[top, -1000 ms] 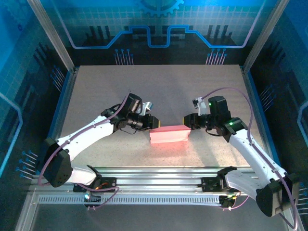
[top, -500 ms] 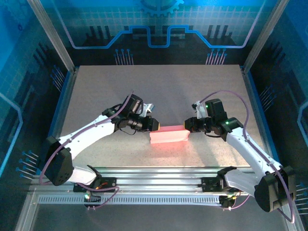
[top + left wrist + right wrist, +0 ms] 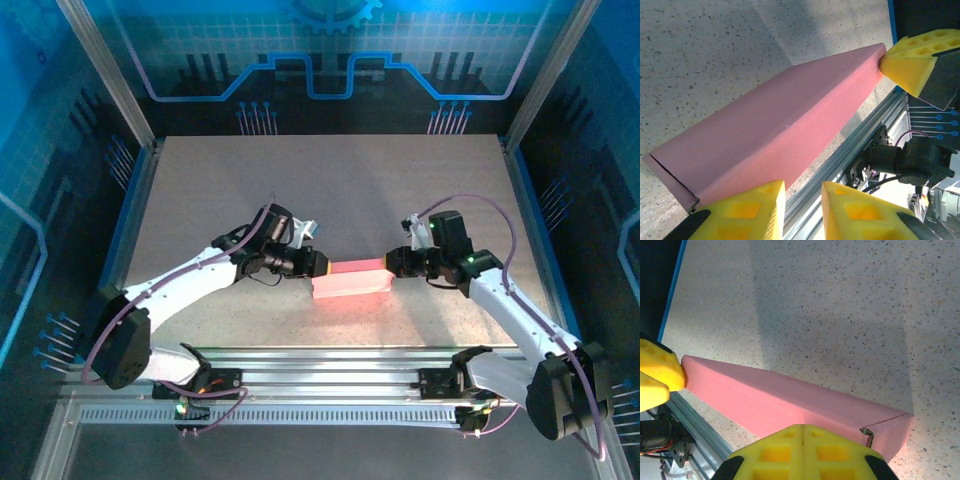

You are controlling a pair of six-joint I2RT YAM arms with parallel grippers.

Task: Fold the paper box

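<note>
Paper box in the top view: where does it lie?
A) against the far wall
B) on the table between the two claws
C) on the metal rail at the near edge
B: the paper box rests on the table, with the left claw at one end and the right claw at the other.

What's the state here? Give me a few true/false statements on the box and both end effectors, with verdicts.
1. The paper box lies on the table, with the left end effector at one end and the right end effector at the other. True.
2. The right end effector is wide open. False: its fingers are pressed together.
3. The left end effector clamps the box. False: the gap between its fingers is empty, and the box lies outside it.
4. The right end effector touches the box's end. True.
</note>
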